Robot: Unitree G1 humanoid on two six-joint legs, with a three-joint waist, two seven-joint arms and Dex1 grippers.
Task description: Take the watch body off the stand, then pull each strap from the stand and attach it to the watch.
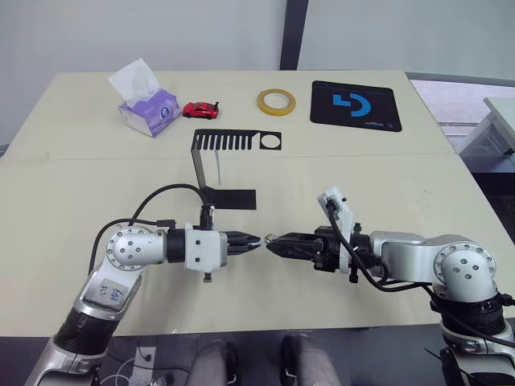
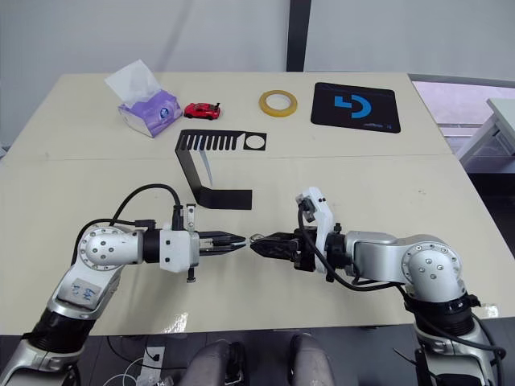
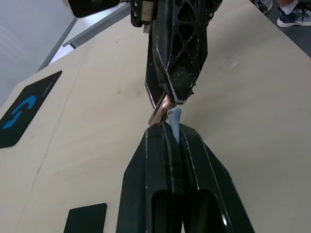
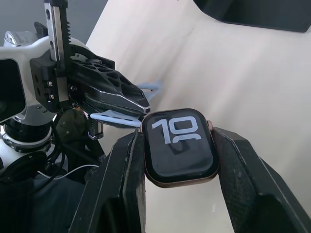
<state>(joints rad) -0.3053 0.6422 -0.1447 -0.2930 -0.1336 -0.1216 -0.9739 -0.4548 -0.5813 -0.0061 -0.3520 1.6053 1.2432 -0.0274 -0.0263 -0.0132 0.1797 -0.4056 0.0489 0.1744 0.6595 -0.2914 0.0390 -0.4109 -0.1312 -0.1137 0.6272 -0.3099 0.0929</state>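
The watch body (image 4: 180,150), a rounded-square case with white digits on a black screen, sits between the fingers of my right gripper (image 1: 272,241), which is shut on it. My left gripper (image 1: 253,240) faces it tip to tip and is shut on a pale blue strap (image 4: 119,118). The strap's end touches the watch's near corner. Both grippers hover over the table's front middle. The black stand (image 1: 208,165) is upright just behind them, its slotted top plate (image 1: 233,142) toward the back. A thin pale band (image 2: 206,170) hangs under that plate.
Along the table's back stand a purple tissue box (image 1: 149,108), a red toy car (image 1: 200,109), a yellow tape roll (image 1: 276,101) and a black mat with a blue logo (image 1: 356,105). The table's front edge lies just below both arms.
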